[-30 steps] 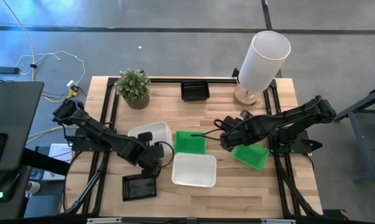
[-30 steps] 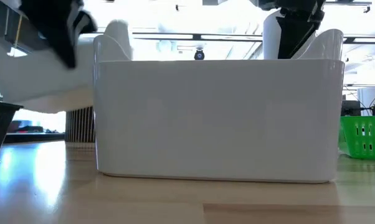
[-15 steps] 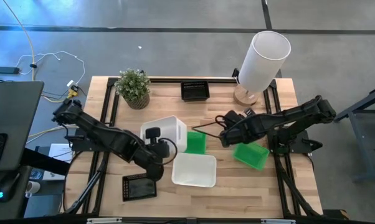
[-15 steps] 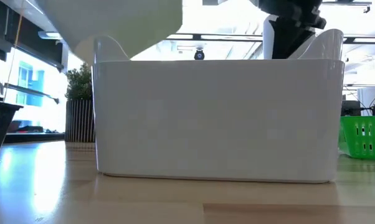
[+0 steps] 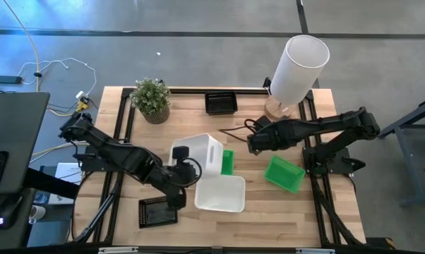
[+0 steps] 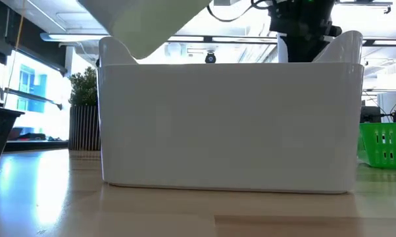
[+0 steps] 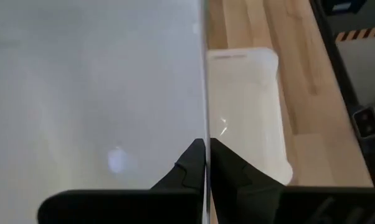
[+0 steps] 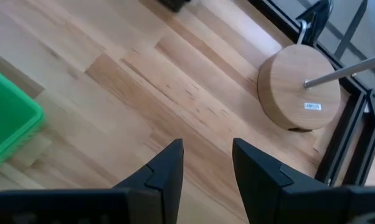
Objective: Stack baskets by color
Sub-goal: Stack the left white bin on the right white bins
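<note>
My left gripper is shut on a white basket and holds it tilted in the air, above the table's middle. Below it stands another white basket, which fills the low view. A green basket is partly hidden under the lifted one. A second green basket lies to the right. One black basket sits at the far edge and another at the near left. My right gripper hangs open over bare wood. My left gripper pinches one side wall of the white basket between its two fingers, one finger on each face of the wall. The fingers slant down from the table's left. The basket is lifted clear and tilted, and reaches out beyond the fingertips.
A tall white lamp on a round wooden base stands at the far right. A potted plant stands at the far left. Bare wood lies between the right gripper and the far black basket.
My left gripper has risen and gone toward the table's right with the white basket, lifting it off the table and tipping it; it now hangs partly over the green basket. My right gripper, still open, has drawn away from that green basket toward the far edge.
</note>
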`<action>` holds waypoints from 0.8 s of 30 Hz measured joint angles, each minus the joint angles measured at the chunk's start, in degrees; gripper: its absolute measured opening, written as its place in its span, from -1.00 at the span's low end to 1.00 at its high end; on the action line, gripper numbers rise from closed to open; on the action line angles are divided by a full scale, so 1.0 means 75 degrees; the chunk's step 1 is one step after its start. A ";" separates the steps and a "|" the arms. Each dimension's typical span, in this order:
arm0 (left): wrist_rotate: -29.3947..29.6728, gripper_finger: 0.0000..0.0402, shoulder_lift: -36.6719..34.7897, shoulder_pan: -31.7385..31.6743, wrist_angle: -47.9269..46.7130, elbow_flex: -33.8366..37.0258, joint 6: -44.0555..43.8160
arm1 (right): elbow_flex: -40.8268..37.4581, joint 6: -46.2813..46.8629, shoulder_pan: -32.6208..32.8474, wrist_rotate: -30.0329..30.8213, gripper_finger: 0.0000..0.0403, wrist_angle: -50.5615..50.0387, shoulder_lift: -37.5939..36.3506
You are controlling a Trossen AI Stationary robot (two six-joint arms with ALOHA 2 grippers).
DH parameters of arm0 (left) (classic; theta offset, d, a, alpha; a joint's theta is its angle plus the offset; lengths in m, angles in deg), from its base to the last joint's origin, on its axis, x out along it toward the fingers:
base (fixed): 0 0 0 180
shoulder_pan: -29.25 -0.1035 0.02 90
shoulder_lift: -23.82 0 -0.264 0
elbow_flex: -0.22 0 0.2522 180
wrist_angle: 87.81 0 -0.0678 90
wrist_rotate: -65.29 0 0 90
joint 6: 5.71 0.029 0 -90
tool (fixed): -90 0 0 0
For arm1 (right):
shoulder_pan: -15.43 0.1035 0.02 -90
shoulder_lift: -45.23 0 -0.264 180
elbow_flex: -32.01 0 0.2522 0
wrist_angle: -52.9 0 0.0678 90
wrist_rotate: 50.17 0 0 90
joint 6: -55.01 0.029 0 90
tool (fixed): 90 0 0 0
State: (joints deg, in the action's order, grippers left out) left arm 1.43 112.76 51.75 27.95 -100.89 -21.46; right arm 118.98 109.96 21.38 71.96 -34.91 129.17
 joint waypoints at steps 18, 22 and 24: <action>0.0064 -1.00 0.0711 0.0012 -0.0884 -0.2011 -0.0014 | 0.0000 -0.0472 -0.0647 -0.0128 -0.39 -0.0035 -0.0003; -0.0021 -1.00 0.1226 0.0012 -0.1316 -0.2413 -0.0135 | 0.0000 -0.0535 -0.0647 -0.0124 -0.39 -0.0030 -0.0003; -0.0028 -1.00 0.1490 0.0027 -0.1513 -0.2582 -0.0287 | 0.0000 -0.0535 -0.0647 -0.0121 -0.39 -0.0037 -0.0003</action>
State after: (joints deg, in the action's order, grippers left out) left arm 1.22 123.94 51.95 16.61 -120.25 -23.61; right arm 118.98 105.95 16.53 71.05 -35.19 129.15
